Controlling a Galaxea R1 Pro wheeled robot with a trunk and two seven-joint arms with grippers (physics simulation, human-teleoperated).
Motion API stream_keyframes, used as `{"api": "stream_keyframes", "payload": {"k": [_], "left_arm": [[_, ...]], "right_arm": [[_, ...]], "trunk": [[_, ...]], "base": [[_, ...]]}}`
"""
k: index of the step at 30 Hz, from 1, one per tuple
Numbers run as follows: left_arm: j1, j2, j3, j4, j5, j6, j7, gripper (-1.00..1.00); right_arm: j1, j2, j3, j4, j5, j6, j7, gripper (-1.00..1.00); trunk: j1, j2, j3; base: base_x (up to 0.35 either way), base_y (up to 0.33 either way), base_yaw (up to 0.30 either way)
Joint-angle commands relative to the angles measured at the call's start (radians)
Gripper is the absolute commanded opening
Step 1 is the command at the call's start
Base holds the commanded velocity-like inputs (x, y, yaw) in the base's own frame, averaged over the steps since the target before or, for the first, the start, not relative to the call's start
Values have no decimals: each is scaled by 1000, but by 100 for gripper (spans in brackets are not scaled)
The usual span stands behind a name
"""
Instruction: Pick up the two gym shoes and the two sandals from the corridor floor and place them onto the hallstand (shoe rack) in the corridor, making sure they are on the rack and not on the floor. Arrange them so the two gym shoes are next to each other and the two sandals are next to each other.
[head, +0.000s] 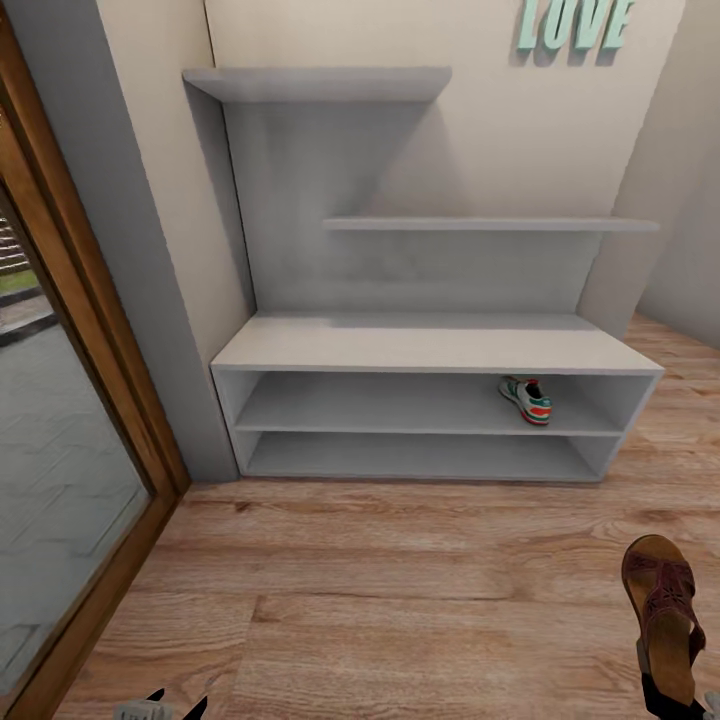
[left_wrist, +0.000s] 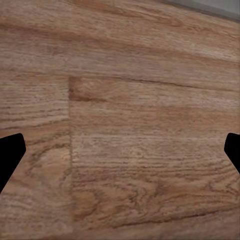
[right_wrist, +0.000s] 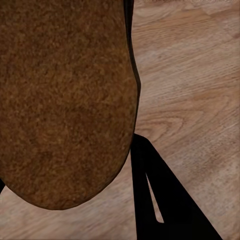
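Left end effector (left_wrist: 120, 155) hangs over the corridor floor (head: 400, 590), its two dark fingertips (left_wrist: 10, 155) set wide apart with bare planks between them. Further right stands the hallstand (head: 430, 345), pale grey, with mint letters (head: 575, 22) on the wall above. One gym shoe (head: 527, 398) sits on its upper open shelf, toward the right end. At the far right, the right end effector (head: 668, 690) has a brown sandal (head: 662, 610) clamped between its fingers (right_wrist: 165, 200), lifted above the floor, the sole filling the wrist view.
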Motion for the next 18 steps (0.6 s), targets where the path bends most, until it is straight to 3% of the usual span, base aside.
{"api": "stream_keyframes", "payload": {"k": [1,18], "left_arm": [[-1,0,2,1,6,1,-7,100],[-1,-8,-4,1,-4,1,-9,100]], "right_arm": [[-1,2,-4,-1,4,2,8,-100],[-1,7,5,16,8,3,8,-100]], "trunk": [[0,0,-1],[0,0,-1]], "base": [[0,3,0],[0,0,0]]}}
